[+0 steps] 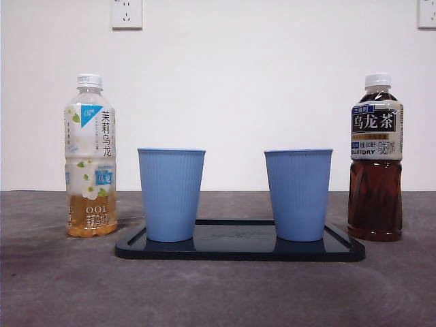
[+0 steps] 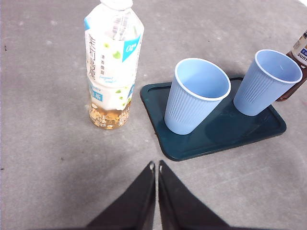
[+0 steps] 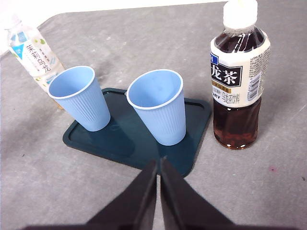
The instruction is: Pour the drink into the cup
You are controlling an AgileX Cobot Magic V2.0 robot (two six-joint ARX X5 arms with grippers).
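The left gripper hangs above the grey table, its two black jaws pressed together with only a thin slit between them, holding nothing. A pale bottle stands upright on the table with its white cap on and a little amber drink in the bottom, just beside one short edge of the dark tray. Two empty blue cups stand upright on the tray, apart from each other: one cup near the pale bottle's end, the other cup at the far end. A dark bottle shows partly, off the tray by that far cup.
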